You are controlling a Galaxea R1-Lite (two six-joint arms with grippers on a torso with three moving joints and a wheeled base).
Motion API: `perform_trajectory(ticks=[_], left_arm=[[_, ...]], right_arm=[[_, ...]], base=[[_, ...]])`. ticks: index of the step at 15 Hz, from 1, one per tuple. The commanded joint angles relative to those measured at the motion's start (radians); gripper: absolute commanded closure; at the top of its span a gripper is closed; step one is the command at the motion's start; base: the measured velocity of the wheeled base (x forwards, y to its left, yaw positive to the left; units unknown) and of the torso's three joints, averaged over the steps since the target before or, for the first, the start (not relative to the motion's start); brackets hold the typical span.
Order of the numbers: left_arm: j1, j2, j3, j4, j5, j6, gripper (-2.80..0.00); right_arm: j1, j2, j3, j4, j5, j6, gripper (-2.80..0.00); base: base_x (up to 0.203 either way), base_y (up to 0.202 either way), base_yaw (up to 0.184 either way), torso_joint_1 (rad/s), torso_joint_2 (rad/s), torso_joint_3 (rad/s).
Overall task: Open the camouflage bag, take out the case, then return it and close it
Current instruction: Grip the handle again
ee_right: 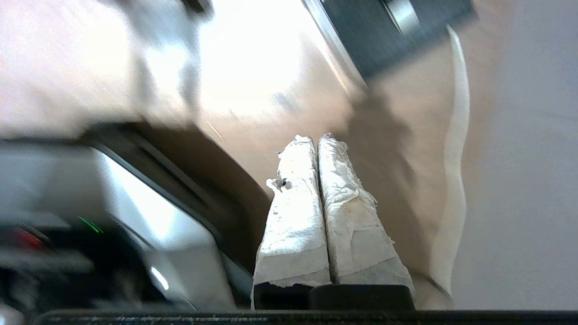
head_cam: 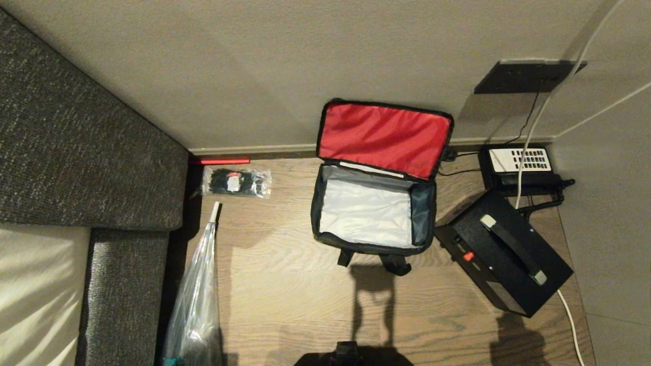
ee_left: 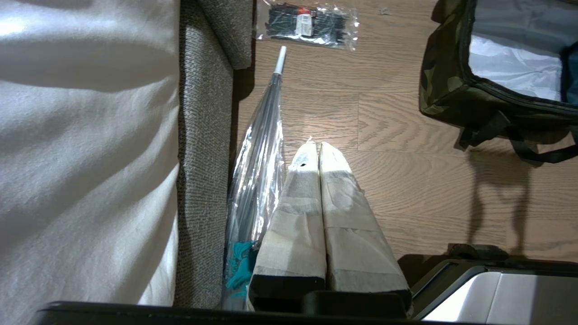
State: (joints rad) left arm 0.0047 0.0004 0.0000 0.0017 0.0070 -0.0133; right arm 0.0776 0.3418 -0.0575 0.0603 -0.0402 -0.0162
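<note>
Red lining is showing: the bag (head_cam: 374, 216) is lying open, the case (head_cam: 506, 251) is sitting out beside it, and my right claw (ee_right: 316, 140), pressed together on nothing, is leaving returning and closing undone.

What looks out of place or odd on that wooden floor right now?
The flat black hard case lies askew on the wooden floor, outside and right of the open camouflage fabric bag, resting across a white cable. A clear plastic umbrella lies beside the grey sofa. Nothing looks spilled or broken.
</note>
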Motion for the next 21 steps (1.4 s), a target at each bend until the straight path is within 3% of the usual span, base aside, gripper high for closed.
perform_trajectory(ticks=[1,7,21], left_arm=[[0.0,-0.002,0.003,0.0,0.001,0.0,0.0],[0.0,-0.002,0.003,0.0,0.001,0.0,0.0],[0.0,-0.002,0.003,0.0,0.001,0.0,0.0]], right_arm=[[-0.021,-0.083,0.058,-0.077,0.041,-0.007,0.0],[-0.066,-0.334,0.056,-0.06,0.042,0.0,0.0],[-0.068,-0.345,0.058,-0.06,0.042,0.015,0.0]], base=[[0.0,0.0,0.0,0.0,0.0,0.0],[0.0,0.0,0.0,0.0,0.0,0.0],[0.0,0.0,0.0,0.0,0.0,0.0]])
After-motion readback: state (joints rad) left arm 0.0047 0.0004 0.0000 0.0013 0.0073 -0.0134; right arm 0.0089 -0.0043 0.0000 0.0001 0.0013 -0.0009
